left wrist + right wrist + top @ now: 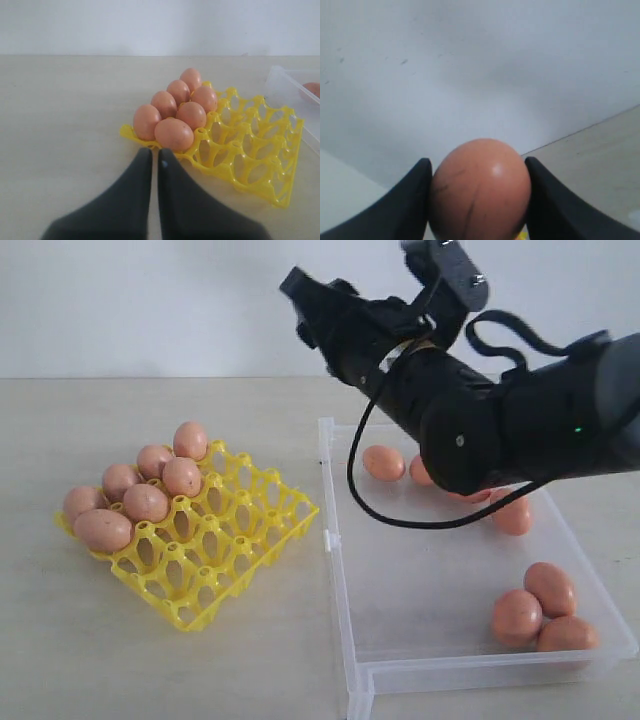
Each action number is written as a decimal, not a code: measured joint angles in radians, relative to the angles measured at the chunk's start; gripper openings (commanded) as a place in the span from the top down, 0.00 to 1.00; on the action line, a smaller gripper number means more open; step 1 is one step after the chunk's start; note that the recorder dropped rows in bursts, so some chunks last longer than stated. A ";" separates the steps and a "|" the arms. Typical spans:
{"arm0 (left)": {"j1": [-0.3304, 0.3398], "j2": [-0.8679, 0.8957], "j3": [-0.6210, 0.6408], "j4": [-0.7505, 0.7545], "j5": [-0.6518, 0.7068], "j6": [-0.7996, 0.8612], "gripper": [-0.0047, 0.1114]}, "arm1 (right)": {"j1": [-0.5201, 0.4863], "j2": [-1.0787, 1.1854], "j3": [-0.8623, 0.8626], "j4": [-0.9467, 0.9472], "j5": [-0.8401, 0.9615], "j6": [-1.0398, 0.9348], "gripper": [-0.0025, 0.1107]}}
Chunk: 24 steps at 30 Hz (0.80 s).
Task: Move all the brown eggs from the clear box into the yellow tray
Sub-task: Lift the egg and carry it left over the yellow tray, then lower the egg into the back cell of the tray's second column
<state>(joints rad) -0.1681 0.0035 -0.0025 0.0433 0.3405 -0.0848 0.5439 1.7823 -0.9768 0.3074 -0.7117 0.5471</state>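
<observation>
Setting: a pale bench [150, 660] in front of a plain white wall [150, 300].
Yellow tray: the yellow tray [240, 540] sits at the left of the exterior view. Seven brown eggs [145, 502] fill its upper-left cups, and the cups toward the lower right are free.
Clear box: the clear box [420, 580] is on the right. At least six eggs [549, 588] show in it: three bunched at the lower right and the others near the top, partly behind the arm.
Right pincer: the right pincer [477, 165] pinches the held egg [479, 190] between its two fingers. The egg's crown pokes just past the tips, and its long axis seems to run along the fingers.
Left pincer: the left pincer [154, 152] has its fingers pressed together and is empty, held back from the tray, well above the bench.
Key relation: the right arm [500, 430] is raised over the box's upper-left part, so the free cups lie to its left and lower. The left pincer carries nothing.
Views: only the right wrist view shows the grip, as the exterior view hides the held egg. The exterior view omits the left pincer.
</observation>
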 measured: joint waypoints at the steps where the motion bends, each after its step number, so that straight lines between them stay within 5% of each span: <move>1: 0.000 0.000 0.000 0.000 0.000 0.000 0.92 | -0.003 0.020 -0.010 -0.080 -0.014 0.047 0.98; 6: 0.000 0.000 0.000 0.000 0.000 0.000 0.92 | -0.004 0.127 -0.130 -0.529 -0.034 0.275 0.98; 9: 0.000 0.000 0.000 0.000 0.000 0.000 0.92 | -0.004 0.198 -0.192 -0.622 -0.035 0.327 0.98; 18: 0.000 0.000 0.000 0.000 0.000 0.000 0.92 | 0.053 0.350 -0.284 -0.645 -0.032 0.396 0.98; 24: 0.000 0.000 0.000 0.000 0.000 0.000 0.92 | 0.171 0.375 -0.353 -0.445 0.169 0.034 0.98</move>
<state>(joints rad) -0.1681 0.0035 -0.0025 0.0433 0.3405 -0.0848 0.7153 2.1577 -1.3302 -0.1373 -0.5424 0.5813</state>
